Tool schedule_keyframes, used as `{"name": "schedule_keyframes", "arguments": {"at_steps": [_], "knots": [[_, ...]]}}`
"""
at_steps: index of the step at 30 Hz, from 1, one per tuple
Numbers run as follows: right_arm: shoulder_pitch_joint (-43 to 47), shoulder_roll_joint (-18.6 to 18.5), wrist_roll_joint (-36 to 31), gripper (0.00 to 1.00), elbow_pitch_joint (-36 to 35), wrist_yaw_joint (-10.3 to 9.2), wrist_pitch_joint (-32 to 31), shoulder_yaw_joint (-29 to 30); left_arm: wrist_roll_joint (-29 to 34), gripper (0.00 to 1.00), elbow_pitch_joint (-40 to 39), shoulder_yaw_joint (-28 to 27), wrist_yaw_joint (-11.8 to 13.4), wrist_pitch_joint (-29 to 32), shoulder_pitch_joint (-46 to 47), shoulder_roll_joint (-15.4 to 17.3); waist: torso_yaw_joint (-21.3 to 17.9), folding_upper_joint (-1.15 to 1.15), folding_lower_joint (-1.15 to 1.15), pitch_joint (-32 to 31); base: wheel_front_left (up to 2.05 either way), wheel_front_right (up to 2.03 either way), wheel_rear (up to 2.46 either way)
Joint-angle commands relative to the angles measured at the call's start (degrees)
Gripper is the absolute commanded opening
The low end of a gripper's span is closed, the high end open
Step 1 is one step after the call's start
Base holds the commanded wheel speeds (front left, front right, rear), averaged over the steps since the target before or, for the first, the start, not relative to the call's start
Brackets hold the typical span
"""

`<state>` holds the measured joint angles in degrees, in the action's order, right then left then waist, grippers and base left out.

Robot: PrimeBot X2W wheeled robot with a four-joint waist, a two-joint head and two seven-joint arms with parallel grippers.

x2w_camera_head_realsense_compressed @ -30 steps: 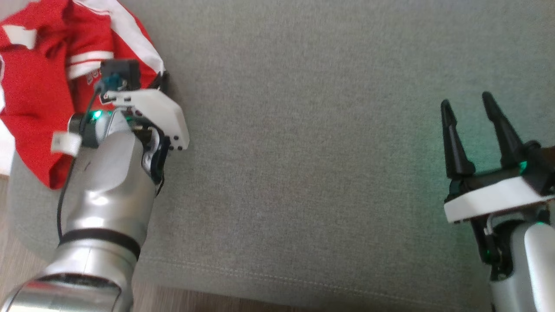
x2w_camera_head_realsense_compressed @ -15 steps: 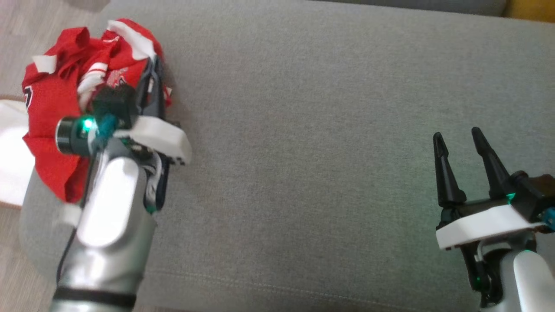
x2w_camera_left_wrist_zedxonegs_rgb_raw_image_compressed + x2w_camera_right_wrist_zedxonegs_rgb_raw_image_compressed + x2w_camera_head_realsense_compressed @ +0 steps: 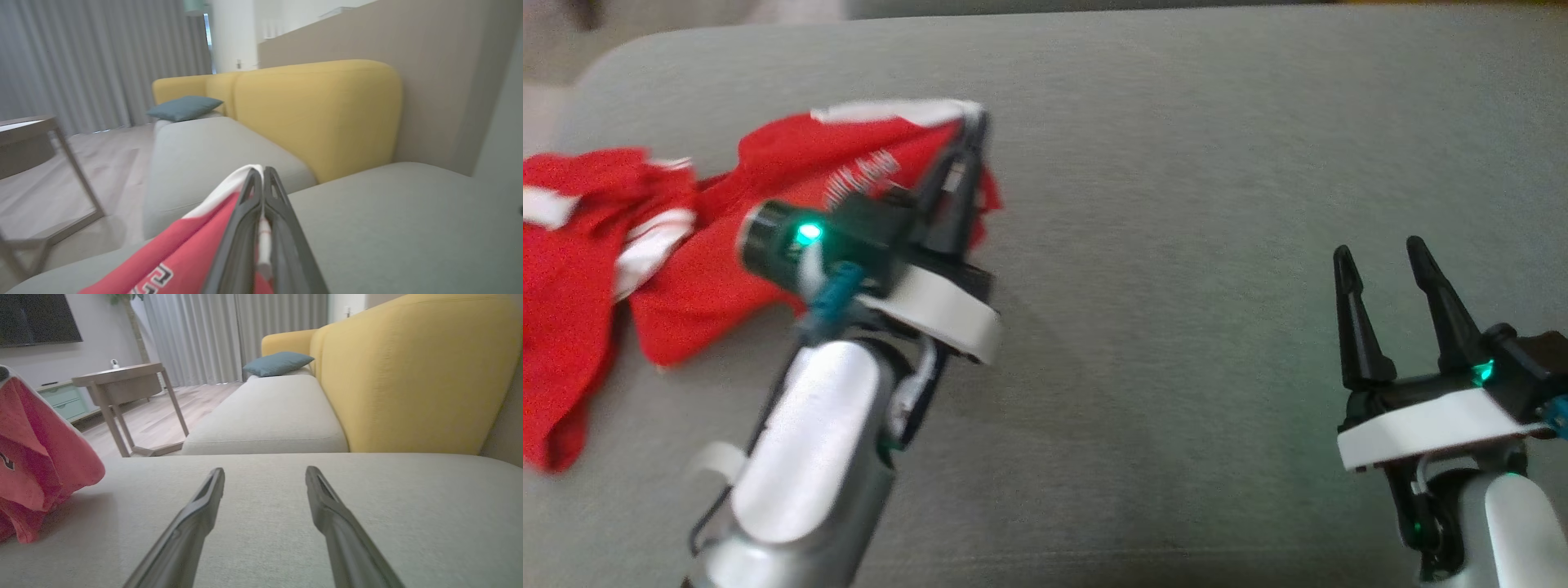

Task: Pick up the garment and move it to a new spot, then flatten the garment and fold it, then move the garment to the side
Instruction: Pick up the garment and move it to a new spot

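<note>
Fingers of the left gripper [image 3: 970, 139] are pinched shut on a white-trimmed edge of the red garment [image 3: 711, 245], with the held end raised off the grey sofa seat [image 3: 1176, 204]. In the head view the cloth trails from that pinch toward 9 o'clock, its long axis running roughly 3 to 9. Bare seat lies toward 3 o'clock, so the carry likely goes that way. The left arm reaches toward 1 o'clock. The right gripper [image 3: 1380, 249] sits at 4 o'clock, well apart, fingers spread wide and holding nothing.
</note>
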<state>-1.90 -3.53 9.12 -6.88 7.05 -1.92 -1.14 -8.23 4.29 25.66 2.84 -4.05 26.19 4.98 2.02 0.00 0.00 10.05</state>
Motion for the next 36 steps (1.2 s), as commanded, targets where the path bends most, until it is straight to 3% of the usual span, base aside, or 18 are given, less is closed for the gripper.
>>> {"name": "schedule_keyframes", "arguments": {"at_steps": [1,9,14,20,26,27,28,36], "knots": [[-2.32,0.15,0.51,1.0,-2.29,0.44,0.64,-1.36,-0.28,0.0,-2.14,-1.15,-0.6,0.15,3.14,0.32,-4.16,0.0,0.0,1.07,0.0,0.0,0.0],[-3.79,0.53,2.27,1.0,-2.02,0.44,2.29,-2.97,-2.88,0.0,0.8,7.87,-2.82,0.74,9.78,-1.91,-17.48,0.0,0.0,5.73,0.0,0.0,0.0],[-4.3,0.62,3.62,1.0,-0.91,0.44,3.82,-3.26,-5.96,0.0,2.2,13.14,-1.75,0.74,13.82,-2.07,-22.94,0.0,0.0,8.92,0.0,0.0,0.0],[-5.02,0.64,6.0,1.0,0.69,0.44,6.03,-4.24,-8.65,0.0,7.21,18.95,-0.04,3.95,16.43,-2.09,-26.35,0.0,0.0,12.47,0.0,0.0,0.0],[-5.87,0.65,7.16,1.0,2.55,0.44,7.78,-4.84,-10.16,0.0,14.8,21.93,-0.64,7.47,16.39,-2.1,-26.48,0.0,0.0,13.78,0.0,0.0,0.0],[-5.96,0.65,7.2,1.0,2.89,0.44,7.94,-4.8,-10.38,0.36,15.4,22.31,-0.81,7.21,16.43,-2.1,-26.12,0.0,0.0,13.69,0.0,0.0,0.0],[-6.02,0.65,7.18,1.0,3.21,0.44,8.04,-4.76,-10.35,1.0,15.85,22.77,-0.91,6.76,16.51,-2.1,-25.67,0.0,0.0,13.47,0.0,0.0,0.0],[-6.17,0.65,5.65,1.0,3.84,0.44,7.53,-3.87,-10.31,1.0,14.56,24.71,-0.19,0.61,15.78,-2.1,-20.44,0.0,0.0,10.0,0.0,0.0,0.0]]}}
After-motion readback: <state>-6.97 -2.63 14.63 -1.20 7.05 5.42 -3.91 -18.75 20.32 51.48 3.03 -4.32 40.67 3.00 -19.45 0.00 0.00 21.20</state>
